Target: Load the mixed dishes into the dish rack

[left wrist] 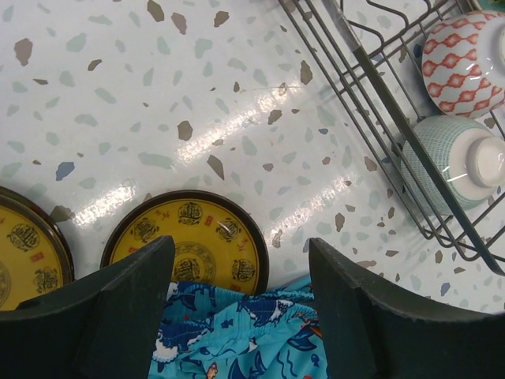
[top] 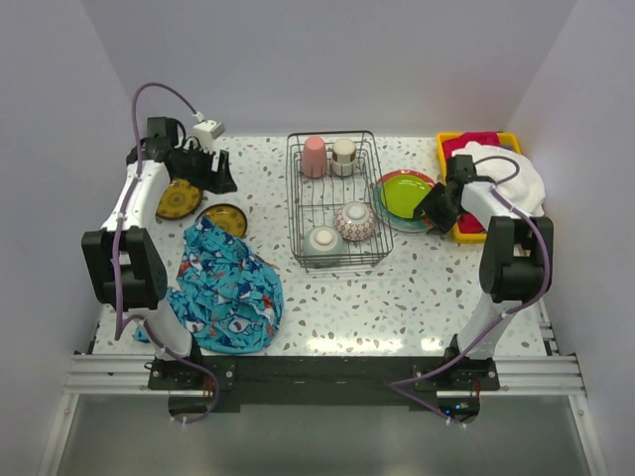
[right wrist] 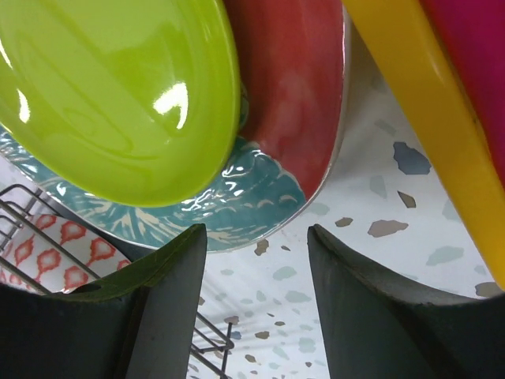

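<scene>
Our right gripper is hanging with its 2 fingers apart and nothing between them. Just beyond the tips, the green plate is resting on the teal plate, and the near rim of the teal one is facing the gap. We are judging this arm much the nearer to that stack, which is lying between the rack and the tray.

Our left gripper is also standing apart and empty. It is hovering over 2 yellow plates, both lying flat on the table left of the rack. The cloth is overlapping the near edge of the right one.

The rack is holding 4 pieces: a pink cup and a cream cup at the back, a patterned bowl and a mint bowl at the front. The tray is holding red and white fabric.
</scene>
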`<state>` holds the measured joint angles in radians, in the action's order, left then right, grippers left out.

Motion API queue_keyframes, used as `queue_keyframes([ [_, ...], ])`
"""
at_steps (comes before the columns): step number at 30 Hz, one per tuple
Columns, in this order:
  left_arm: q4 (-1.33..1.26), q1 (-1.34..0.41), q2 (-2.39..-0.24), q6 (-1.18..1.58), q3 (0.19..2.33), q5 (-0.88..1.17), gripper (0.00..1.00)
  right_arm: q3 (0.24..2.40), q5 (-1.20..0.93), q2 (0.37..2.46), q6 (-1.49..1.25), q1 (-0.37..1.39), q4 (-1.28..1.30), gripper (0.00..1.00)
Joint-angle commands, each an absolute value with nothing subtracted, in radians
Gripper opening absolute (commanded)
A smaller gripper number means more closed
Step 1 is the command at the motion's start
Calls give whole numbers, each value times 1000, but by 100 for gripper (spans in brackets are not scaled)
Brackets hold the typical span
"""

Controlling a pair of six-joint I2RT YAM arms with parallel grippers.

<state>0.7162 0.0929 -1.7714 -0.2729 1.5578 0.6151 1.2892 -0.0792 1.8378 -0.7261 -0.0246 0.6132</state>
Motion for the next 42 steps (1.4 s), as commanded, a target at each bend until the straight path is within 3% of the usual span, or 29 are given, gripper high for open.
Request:
queue_keyframes([
  [1,712,77,-1770,-278,1582,612,74,1270,-118,1831,-782,-26,509,57],
  [11,719,77,-1726,-296,1529,597,74,1445,-156,1871,-721,-26,577,54],
  [21,716,74,-1736,-288,1540,604,74,1462,-129,1855,-732,-29,647,55],
  [28,715,64,-1741,-290,1545,601,74,1411,-153,1911,-804,-32,551,54],
  [39,730,61,-1726,-313,1505,566,75,1502,-135,2059,-836,-34,482,54],
  [42,732,61,-1723,-314,1493,561,75,1508,-133,2072,-836,-34,474,46],
])
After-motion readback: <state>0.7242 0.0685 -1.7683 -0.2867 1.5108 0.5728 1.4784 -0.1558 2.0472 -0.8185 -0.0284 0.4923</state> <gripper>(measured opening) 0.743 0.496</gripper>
